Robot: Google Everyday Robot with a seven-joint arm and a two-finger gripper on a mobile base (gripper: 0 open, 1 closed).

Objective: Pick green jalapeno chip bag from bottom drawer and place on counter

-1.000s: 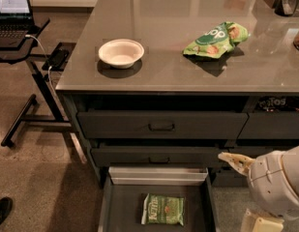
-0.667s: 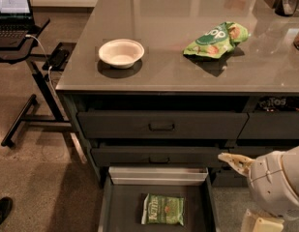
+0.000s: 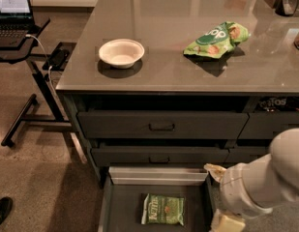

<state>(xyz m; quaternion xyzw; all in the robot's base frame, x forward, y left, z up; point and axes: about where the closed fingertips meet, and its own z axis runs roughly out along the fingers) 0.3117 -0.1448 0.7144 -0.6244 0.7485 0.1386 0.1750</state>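
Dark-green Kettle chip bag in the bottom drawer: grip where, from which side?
The small dark-green crinkly chip bag lies flat on the floor of the dark-grey bottom drawer, apart from its walls. Likely best: descend from above and pinch across its shorter span, mid-bag. The end effector is above the drawer's right wall.

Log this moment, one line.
gripper: right edge of bottom drawer | green jalapeno chip bag: flat on drawer floor, ungrasped | counter: white bowl, pop bag

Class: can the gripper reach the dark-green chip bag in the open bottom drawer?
Probably yes: the gripper hovers at the right rim of the drawer, and nothing covers the bag.
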